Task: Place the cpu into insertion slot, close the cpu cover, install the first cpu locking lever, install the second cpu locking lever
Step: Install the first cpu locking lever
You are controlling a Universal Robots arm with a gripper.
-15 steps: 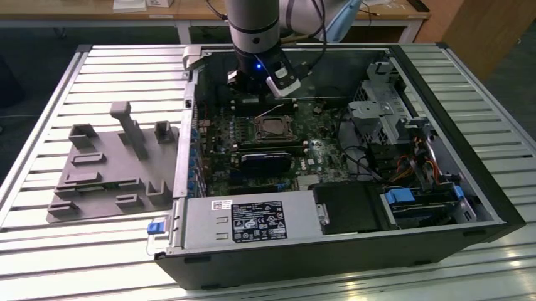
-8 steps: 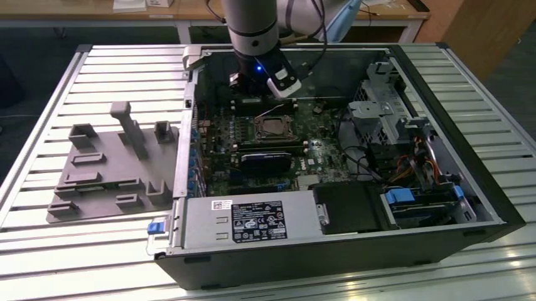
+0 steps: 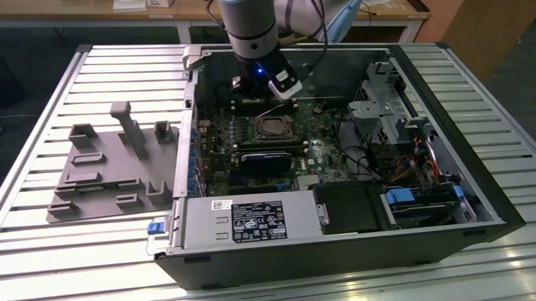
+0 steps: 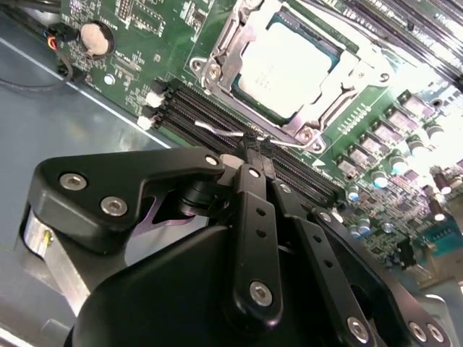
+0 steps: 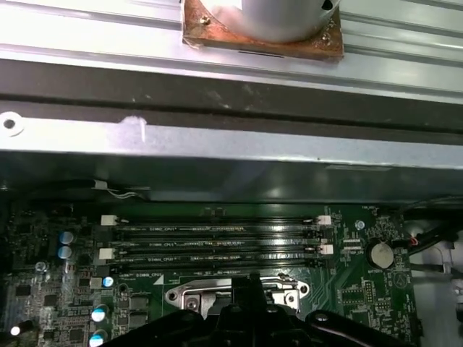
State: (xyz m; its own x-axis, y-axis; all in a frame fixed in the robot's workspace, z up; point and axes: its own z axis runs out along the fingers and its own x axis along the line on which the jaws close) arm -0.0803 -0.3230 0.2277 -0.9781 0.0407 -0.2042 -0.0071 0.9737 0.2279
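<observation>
Now, cpu (image 4: 289,65): seated in the insertion slot (image 4: 231,87), just beyond the fingertips.
cpu cover (image 4: 221,58): lying flat over the chip, framing it.
gripper (image 4: 253,144): fingers together, holding nothing, just short of a thin wire locking lever (image 4: 210,130) above the memory slots (image 4: 181,101).
surface: ribbed metal table (image 3: 84,251) under the open computer case (image 3: 335,257); grey fixture tray (image 3: 100,182) well apart from the gripper.
room: wooden desk (image 3: 192,11) behind the arm.

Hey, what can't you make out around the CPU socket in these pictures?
- Locking lever middle: second wrist view, the hand covers it.
- Whatever lies beneath the cpu: same view, the chip and the cpu cover lie over it.
- Cpu: first wrist view, behind the hand and cut off by the picture's edge.
</observation>
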